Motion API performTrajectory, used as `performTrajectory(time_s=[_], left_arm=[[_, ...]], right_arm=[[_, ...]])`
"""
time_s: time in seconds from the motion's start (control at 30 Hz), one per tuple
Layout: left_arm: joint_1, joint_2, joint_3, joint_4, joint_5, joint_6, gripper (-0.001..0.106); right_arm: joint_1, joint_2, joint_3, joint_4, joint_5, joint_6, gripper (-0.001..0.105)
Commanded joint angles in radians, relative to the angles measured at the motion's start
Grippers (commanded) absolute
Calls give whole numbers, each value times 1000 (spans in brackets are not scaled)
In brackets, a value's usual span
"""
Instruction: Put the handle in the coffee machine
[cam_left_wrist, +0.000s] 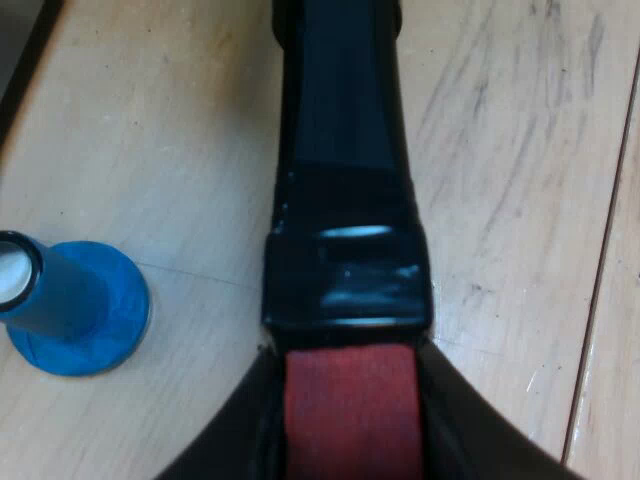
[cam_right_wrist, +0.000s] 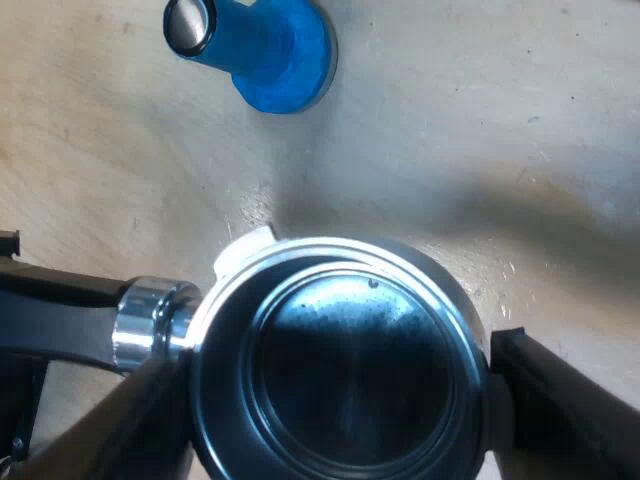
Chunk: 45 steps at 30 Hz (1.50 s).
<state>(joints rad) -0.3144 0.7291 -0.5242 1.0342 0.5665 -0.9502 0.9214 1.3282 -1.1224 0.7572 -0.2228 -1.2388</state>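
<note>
We have the holder (cam_right_wrist: 335, 385) over the bench (cam_left_wrist: 500, 150), a little way from the blue tamper (cam_left_wrist: 75, 305), and judging by that it is not yet locked into a machine. The left gripper (cam_left_wrist: 350, 440) has its jaws clenched on the red end (cam_left_wrist: 348, 400) of the dark handle (cam_left_wrist: 345, 150). This seems a sensible hold, since a grip at the far tip leaves the metal bowl free to go up into the machine's front. The right gripper (cam_right_wrist: 330, 400) hangs directly above the bowl, looking down into its dark, empty-looking basket. We cannot tell whether its jaws are clamped on the bowl or only standing beside it. We take its purpose to be steadying or guiding that heavier end. The handle leaves the bowl through a bright metal collar (cam_right_wrist: 150, 320). The tamper stands on its broad base, apart from the holder and touching nothing, so it should not get in the way. The bench is pale wood with a soft grain and thin dark seams between its boards. A shadow falls across it between the bowl and the tamper. Beyond the tamper a dark strip marks the bench's edge, and of the room past it we can make out nothing.
</note>
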Motion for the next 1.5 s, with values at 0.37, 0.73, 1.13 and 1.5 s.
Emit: performTrajectory(time_s=[0.37,0.73,1.13,1.5], left_arm=[[-5,-2,-2,-6,60,6,0],[25,-2,-2,-6,60,6,0],[174,-2,-5,-6,54,54,0],[334,-2,-39,8,107,77,0]], right_arm=[[2,-18,-15,-20,38,-69,82],[17,-52,-15,-20,229,-75,82],[254,-118,-15,-20,618,-71,82],[395,-118,-15,-20,765,-66,82]])
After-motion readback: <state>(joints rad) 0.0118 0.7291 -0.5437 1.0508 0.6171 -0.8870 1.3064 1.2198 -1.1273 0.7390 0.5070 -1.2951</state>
